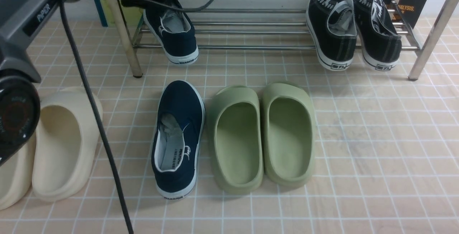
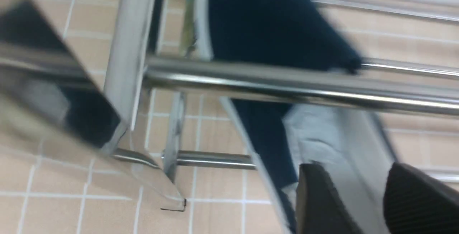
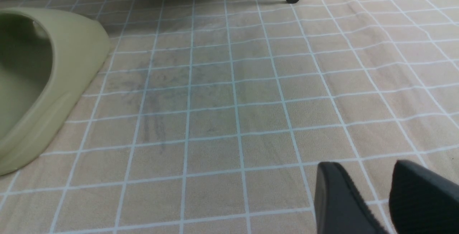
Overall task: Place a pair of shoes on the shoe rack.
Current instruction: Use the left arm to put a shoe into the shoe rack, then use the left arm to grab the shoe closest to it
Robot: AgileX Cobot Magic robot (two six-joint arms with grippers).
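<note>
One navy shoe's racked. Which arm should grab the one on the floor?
Left, probably: the floor shoe lies on the robot's left, near the racked shoe where the left gripper is open. Green slides sit between it and the right gripper.

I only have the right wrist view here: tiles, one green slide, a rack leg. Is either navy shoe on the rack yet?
Observer: Yes. One navy shoe sits on the shoe rack, on its lower rods near the left end, heel overhanging the front.
Operator: Where is its partner?
Observer: The second navy shoe lies on the floor, beside a green slide, in front of the rack.
Operator: And the left hand?
Observer: The left hand is open at the racked shoe; blur hides any contact.
</note>
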